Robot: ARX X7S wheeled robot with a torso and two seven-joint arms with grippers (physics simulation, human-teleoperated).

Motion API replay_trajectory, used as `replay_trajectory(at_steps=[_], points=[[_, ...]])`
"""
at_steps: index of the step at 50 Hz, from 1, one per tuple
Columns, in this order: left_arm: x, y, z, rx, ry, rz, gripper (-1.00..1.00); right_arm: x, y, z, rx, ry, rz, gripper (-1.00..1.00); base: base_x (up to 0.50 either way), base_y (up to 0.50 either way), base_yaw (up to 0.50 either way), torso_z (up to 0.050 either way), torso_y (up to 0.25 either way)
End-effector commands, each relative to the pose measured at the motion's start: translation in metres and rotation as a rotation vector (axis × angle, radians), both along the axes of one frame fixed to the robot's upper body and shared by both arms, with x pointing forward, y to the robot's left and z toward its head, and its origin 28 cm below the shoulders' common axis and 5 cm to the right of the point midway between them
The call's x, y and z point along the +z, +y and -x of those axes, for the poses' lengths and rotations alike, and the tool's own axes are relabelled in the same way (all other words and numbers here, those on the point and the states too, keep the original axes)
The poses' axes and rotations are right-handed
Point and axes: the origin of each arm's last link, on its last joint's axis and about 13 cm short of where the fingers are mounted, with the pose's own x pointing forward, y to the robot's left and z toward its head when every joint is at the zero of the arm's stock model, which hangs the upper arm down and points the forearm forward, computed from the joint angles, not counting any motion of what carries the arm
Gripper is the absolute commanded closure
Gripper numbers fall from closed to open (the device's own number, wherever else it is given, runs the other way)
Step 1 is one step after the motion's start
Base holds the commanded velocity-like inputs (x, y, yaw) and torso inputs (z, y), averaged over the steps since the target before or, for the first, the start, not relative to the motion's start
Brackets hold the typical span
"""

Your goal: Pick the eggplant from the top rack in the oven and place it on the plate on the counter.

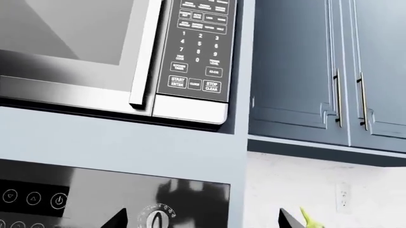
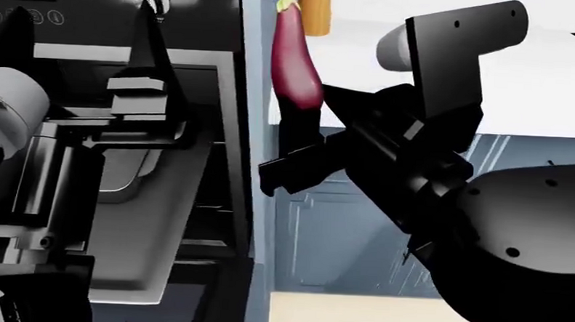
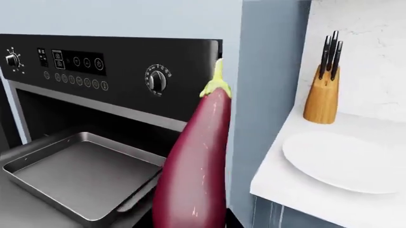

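The glossy purple eggplant [image 2: 294,56] stands upright with its green stem cap up, just outside the oven's right edge. My right gripper [image 2: 304,118] is shut on its lower end. In the right wrist view the eggplant [image 3: 193,166] fills the middle and hides the fingers. The white plate [image 3: 345,161] lies bare on the white counter [image 3: 285,185], to the right of the eggplant. The black oven [image 3: 127,66] is open, and a dark grey rack [image 3: 19,211] shows under a silver tray. My left gripper [image 1: 203,223] is open and holds nothing, pointing up at the oven's dial.
A silver baking tray [image 3: 82,175] sits in the oven cavity. A wooden knife block [image 3: 322,95] stands at the back of the counter behind the plate. Above the oven are a microwave [image 1: 95,52] and blue-grey wall cabinets [image 1: 323,71]. My left arm [image 2: 124,110] reaches in front of the cavity.
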Motion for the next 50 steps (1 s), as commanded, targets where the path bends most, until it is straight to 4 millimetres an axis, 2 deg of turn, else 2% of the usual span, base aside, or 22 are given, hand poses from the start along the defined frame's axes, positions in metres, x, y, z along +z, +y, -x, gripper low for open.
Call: replay_trajectory(at_steps=[1, 50], points=[[-0.0004, -0.0009, -0.0008, -0.002, 0.001, 0.0, -1.0, 0.0026, -0.0004, -0.0006, 0.004, 0.003, -0.006, 1.0, 0.0, -0.5, 0.0, 0.0, 0.0], [0.0007, -0.0031, -0.0002, -0.005, -0.001, -0.001, -1.0, 0.0005, 0.0005, 0.0012, 0.021, -0.014, 0.0, 1.0, 0.0, -0.5, 0.0, 0.0, 0.0]])
